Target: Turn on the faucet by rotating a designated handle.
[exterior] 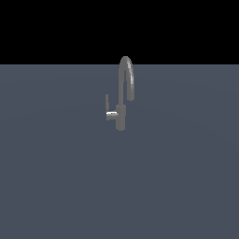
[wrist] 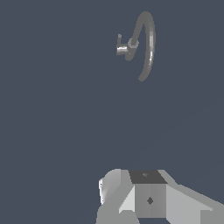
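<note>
The grey metallic faucet (exterior: 121, 116) stands upright on the flat grey-blue surface in the exterior view, its thin gooseneck spout (exterior: 127, 74) arching above the cylindrical base. The handle (exterior: 107, 101), a thin flat lever, points up from a short shiny stub (exterior: 111, 114) on the base's side toward the exterior view's left. From the wrist view the faucet (wrist: 148, 43) and handle (wrist: 119, 40) look small and distant. Only a blocky grey and white part of my gripper (wrist: 146, 192) shows at that picture's edge, far from the faucet and touching nothing. How its fingers stand is unclear. The exterior view does not show the arm.
A plain grey-blue floor (exterior: 56, 177) spreads around the faucet on all sides. Behind it lies a black background (exterior: 56, 28).
</note>
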You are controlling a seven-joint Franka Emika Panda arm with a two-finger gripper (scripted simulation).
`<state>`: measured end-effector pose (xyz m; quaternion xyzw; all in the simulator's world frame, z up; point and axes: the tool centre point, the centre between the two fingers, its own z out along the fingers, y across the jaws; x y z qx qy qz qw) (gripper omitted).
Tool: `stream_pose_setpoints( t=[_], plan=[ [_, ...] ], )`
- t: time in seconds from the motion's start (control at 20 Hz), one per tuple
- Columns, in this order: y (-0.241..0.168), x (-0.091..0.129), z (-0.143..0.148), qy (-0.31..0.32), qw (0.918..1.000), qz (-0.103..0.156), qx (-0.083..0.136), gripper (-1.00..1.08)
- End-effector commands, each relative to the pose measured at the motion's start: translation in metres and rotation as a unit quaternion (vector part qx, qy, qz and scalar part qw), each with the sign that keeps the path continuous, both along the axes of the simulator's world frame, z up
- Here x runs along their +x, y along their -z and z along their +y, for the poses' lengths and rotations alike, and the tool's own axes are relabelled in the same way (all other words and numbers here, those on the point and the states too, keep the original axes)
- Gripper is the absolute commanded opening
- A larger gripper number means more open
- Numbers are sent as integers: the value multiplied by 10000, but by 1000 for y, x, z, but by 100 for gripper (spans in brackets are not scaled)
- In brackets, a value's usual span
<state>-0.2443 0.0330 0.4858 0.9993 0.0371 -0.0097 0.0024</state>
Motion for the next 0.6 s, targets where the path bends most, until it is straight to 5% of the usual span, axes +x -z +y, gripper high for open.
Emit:
stream_pose_setpoints(
  t=[0.0, 0.55],
  plan=[
    [0, 0, 0, 0, 10000, 0, 0, -100],
    [5, 11, -11, 21, 10000, 20, 53, -100]
  ],
)
